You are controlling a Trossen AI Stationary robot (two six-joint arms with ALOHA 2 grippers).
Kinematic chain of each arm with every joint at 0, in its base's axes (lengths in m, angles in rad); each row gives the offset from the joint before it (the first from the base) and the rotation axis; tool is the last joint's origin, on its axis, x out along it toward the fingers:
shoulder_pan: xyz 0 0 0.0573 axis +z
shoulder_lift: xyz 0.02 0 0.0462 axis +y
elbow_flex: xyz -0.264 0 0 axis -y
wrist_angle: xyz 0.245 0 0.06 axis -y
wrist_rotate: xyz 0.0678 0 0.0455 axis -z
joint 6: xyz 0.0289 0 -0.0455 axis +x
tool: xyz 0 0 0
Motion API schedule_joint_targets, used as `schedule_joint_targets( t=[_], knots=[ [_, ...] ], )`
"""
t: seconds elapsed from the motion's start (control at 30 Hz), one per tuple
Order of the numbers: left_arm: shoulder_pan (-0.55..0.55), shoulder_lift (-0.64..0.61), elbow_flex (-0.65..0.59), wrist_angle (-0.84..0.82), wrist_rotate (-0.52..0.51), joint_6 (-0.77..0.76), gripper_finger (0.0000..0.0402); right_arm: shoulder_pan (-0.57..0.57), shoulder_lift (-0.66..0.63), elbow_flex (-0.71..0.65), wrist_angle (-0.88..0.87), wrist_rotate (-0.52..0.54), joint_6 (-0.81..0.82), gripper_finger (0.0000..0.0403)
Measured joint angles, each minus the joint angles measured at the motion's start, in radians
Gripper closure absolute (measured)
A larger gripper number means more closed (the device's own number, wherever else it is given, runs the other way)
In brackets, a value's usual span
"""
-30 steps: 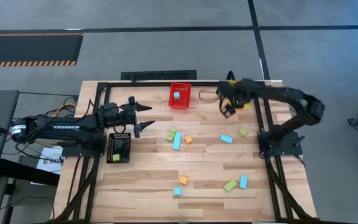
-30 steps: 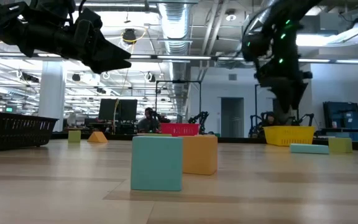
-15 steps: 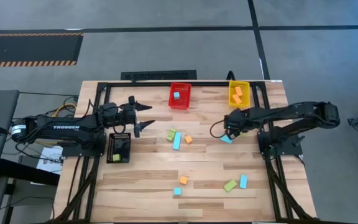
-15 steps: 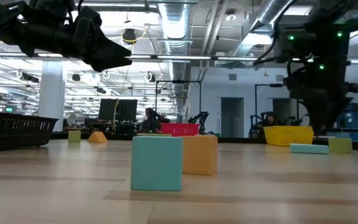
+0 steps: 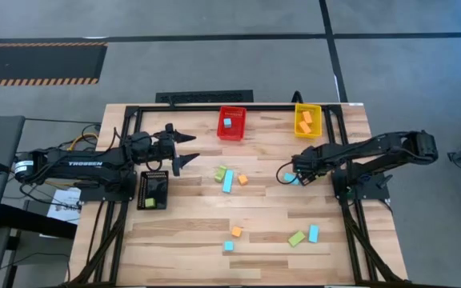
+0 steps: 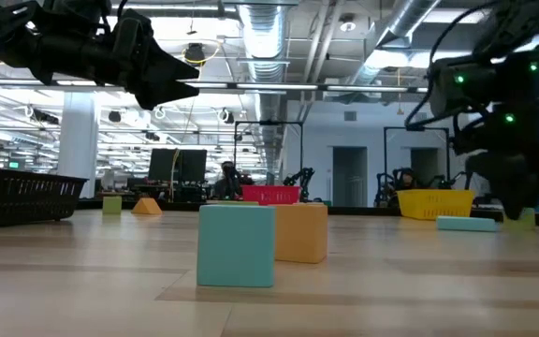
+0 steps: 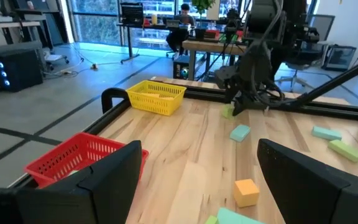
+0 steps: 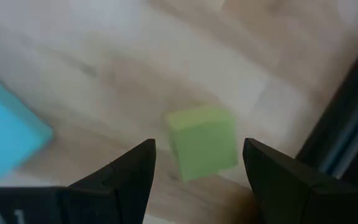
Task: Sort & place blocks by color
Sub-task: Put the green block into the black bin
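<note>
Right gripper (image 8: pixel 197 171) low near table's right edge, fingers spread around a lime green cube (image 8: pixel 202 142).
A light blue bar (image 8: pixel 8 130) lay just beside the cube, and the dark frame rail (image 8: pixel 347 134) ran close on its other side, so room was tight there. Bare wood between the red bin (image 5: pixel 231 122) and yellow bin (image 5: pixel 307 120) at the far edge was free.

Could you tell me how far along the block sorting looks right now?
Early. Done: one blue block in the red bin, orange blocks in the yellow bin, one green in the black bin. In hand: right gripper, open over a green cube. Left: about ten loose blocks; left gripper waits, open.
</note>
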Motion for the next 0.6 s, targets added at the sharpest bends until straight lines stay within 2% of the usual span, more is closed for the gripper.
schedule_joint_targets(
  t=[0.27, 0.5, 0.6],
  knots=[
    [0.000, 0.000, 0.000, 0.000, 0.000, -0.003, 0.0095, 0.000, -0.002, -0.057, 0.094, -0.007, -0.007, 0.0138],
    [0.000, 0.000, 0.000, 0.000, 0.000, -0.002, 0.0095, -0.008, -0.002, -0.059, 0.120, 0.005, -0.110, 0.0139],
    [0.000, 0.000, 0.000, 0.000, 0.000, -0.002, 0.0095, -0.009, -0.001, -0.059, 0.128, 0.004, -0.113, 0.0158]
  ],
)
